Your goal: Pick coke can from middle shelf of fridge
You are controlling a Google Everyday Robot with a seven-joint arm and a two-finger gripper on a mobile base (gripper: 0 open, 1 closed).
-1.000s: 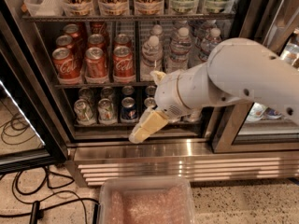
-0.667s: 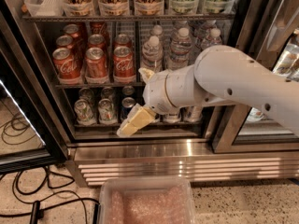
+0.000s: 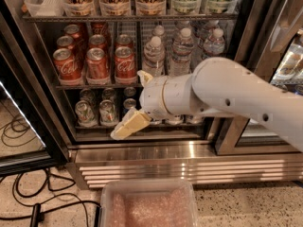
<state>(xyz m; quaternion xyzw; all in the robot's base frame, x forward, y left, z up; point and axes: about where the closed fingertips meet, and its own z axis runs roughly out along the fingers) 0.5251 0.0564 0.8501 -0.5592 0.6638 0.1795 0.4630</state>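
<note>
The gripper [image 3: 129,126] sits left of centre, below the coke cans [image 3: 125,63] on the middle shelf [image 3: 94,85]. It is spread fully open.

The coke cans [image 3: 125,63] on the middle shelf [image 3: 94,85] were red with white script and silver tops. Beside them on that shelf stood clear water bottles [image 3: 155,56] with white caps. Below the shelf the cans [image 3: 85,112] were green and silver, and the cream-yellow gripper [image 3: 129,125] hung in front of them on a white arm [image 3: 236,93]. The fridge [image 3: 142,150] showed ribbed bright steel under the shelf. Lower still, a clear tub [image 3: 147,182] held mottled pink.
</note>
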